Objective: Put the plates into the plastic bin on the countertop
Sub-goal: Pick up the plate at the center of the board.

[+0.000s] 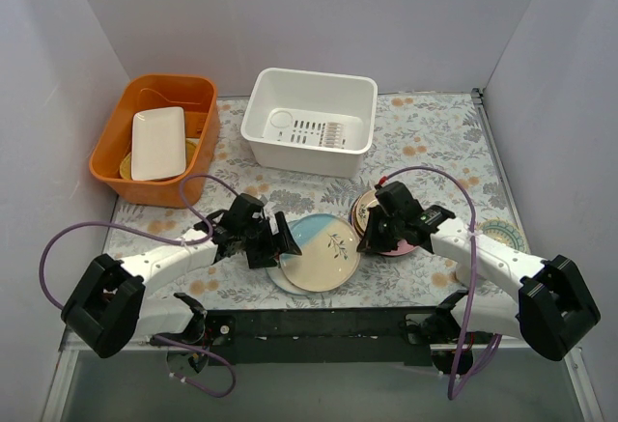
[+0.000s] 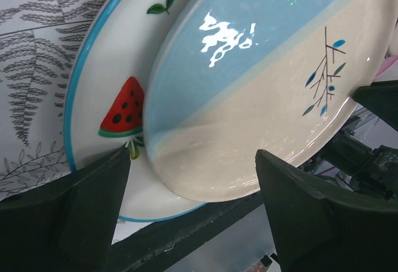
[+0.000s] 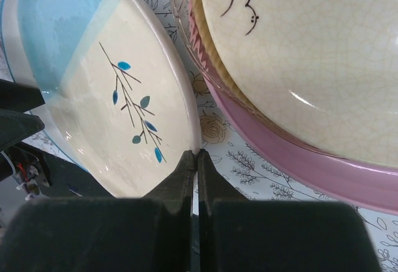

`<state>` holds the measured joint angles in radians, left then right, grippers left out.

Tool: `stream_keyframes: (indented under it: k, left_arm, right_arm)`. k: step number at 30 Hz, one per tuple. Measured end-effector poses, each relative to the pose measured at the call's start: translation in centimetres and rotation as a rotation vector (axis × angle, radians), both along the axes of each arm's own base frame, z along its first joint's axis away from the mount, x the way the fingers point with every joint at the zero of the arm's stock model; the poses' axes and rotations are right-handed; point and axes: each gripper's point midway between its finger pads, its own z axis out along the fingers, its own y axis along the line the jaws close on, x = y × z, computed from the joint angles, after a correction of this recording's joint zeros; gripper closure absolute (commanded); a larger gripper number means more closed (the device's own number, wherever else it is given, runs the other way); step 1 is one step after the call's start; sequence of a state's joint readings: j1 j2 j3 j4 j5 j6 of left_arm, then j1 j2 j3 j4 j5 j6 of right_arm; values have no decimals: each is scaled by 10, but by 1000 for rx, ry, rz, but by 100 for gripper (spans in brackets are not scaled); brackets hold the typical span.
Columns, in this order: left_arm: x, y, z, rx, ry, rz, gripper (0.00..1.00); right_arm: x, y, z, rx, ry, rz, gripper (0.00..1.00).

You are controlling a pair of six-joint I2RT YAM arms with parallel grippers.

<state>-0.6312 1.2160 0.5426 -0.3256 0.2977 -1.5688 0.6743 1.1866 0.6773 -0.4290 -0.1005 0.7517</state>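
Observation:
The cream-and-blue plate (image 1: 323, 248) lies tilted on the white watermelon plate (image 1: 284, 275) at the near middle of the countertop (image 1: 435, 142). My left gripper (image 1: 279, 240) is open, with the plate's left rim between its jaws; in the left wrist view (image 2: 193, 157) the cream-and-blue plate (image 2: 261, 98) overlaps the watermelon plate (image 2: 112, 79). My right gripper (image 1: 368, 238) is shut on the right rim of the cream-and-blue plate (image 3: 106, 85). A pink plate (image 3: 298, 154) under a crackled cream one (image 3: 311, 54) is stacked just to the right. The white bin (image 1: 309, 156) stands at the back.
An orange tub (image 1: 111, 152) holding a rectangular white dish (image 1: 159, 142) stands at the back left. A round patterned plate (image 1: 504, 232) lies behind the right arm. The black base rail (image 1: 319, 323) runs along the near edge.

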Motion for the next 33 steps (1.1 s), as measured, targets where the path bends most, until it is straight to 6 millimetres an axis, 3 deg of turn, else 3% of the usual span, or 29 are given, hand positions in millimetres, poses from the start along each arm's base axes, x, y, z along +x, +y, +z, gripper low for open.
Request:
stream_keyframes:
  k: [5,9,13,23,33]
  left_arm:
    - [-1,-9,-4,-23,-6,-6,36]
    - [-3,-8,-9,-26,-2,14,59]
    - [-3,-5,-15,-38,-11,43,66]
    - [-8,-3,-11,-131,-85,77,62]
    - [-9,-6,14,-250,-203,65,60]
  right_arm:
    - [-1,0,-1,3,2,6,99]
    - [0,-2,-4,1,-1,4,99]
    - [0,-4,-7,-3,-2,1,99]
    - [-2,-4,-12,8,4,10,99]
    - [-10,-8,-23,-5,34,17,99]
